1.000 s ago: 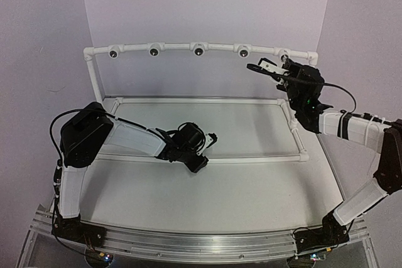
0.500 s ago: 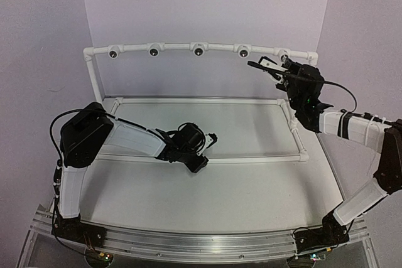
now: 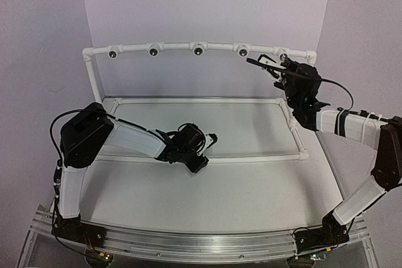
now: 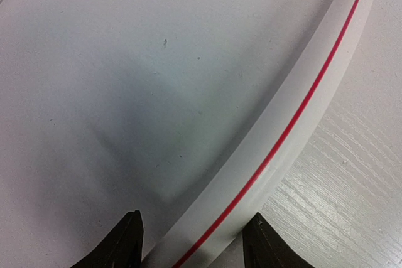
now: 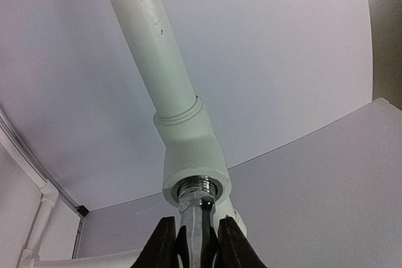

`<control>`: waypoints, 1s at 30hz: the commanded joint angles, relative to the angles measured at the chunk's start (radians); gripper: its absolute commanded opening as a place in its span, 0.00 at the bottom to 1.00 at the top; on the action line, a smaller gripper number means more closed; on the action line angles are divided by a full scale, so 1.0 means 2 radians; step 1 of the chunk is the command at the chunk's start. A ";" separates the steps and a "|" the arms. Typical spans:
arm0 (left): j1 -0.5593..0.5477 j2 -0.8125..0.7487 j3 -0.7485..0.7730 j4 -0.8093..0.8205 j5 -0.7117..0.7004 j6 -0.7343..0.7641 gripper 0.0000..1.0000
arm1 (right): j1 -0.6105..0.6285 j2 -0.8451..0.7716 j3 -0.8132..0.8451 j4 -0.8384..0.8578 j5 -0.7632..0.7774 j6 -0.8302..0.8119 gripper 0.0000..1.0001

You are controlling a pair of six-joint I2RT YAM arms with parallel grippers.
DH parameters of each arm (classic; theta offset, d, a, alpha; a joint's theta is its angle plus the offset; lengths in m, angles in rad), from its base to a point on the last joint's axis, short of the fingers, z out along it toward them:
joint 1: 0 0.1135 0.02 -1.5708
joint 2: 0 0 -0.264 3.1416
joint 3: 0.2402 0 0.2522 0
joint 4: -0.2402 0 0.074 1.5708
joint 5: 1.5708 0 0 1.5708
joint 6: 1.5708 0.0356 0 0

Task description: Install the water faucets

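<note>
Lilac wall stands behind the white fitting (image 5: 191,161). I should keep the water faucet (image 5: 198,208) straight to its mouth and turn gently. It sits clamped between my right fingers (image 5: 164,243), thread at the mouth. My left fingers (image 4: 129,243) straddle a red-striped pipe (image 4: 282,123); whether they press it I cannot tell.
</note>
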State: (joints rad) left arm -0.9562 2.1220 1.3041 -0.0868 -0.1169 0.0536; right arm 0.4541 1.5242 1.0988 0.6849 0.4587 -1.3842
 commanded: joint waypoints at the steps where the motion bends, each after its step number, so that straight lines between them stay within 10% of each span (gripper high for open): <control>1: -0.012 0.071 -0.055 -0.134 0.043 -0.095 0.00 | -0.002 0.009 0.019 0.063 -0.008 -0.005 0.00; 30: -0.017 0.081 -0.050 -0.142 0.045 -0.094 0.00 | -0.009 -0.004 0.044 -0.023 -0.036 0.170 0.00</control>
State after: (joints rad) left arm -0.9638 2.1284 1.3014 -0.0753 -0.1333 0.0486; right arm 0.4431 1.5402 1.1305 0.6437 0.4267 -1.1236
